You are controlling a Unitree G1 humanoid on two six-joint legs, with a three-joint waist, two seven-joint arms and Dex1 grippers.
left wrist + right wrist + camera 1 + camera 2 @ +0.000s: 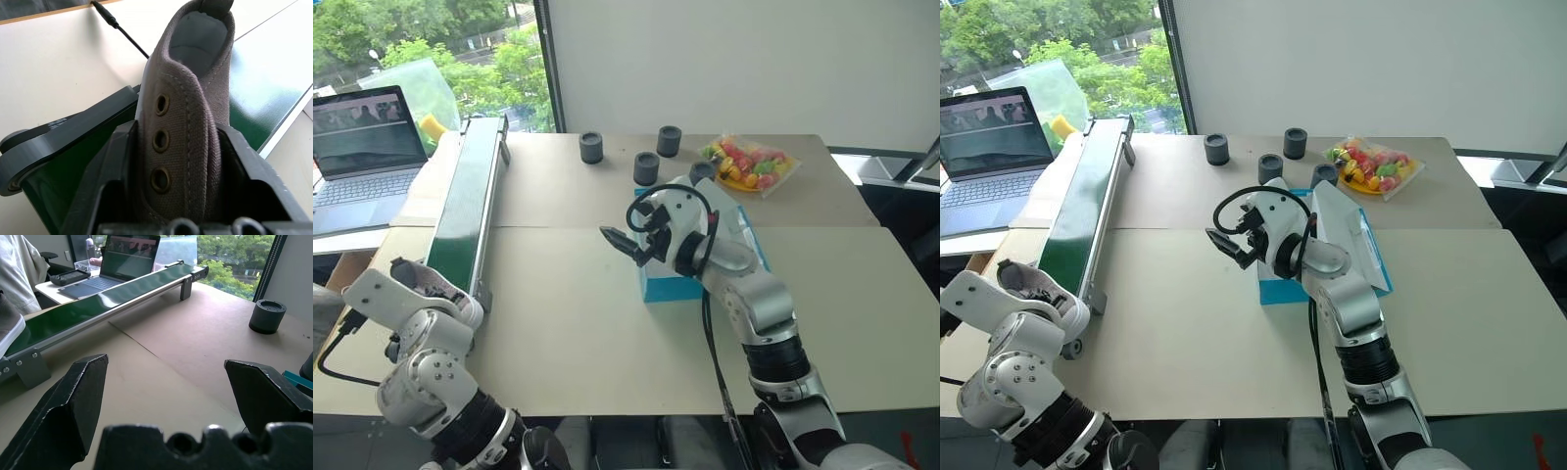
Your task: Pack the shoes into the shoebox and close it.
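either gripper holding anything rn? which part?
Left gripper is shut on a grey-brown canvas shoe, clamped across the eyelet side of its upper. Right gripper is open, holding nothing.

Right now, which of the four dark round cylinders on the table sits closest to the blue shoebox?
The cylinder at the shoebox's far edge, beside the bag of colourful pieces. The other three stand farther back and to the left.
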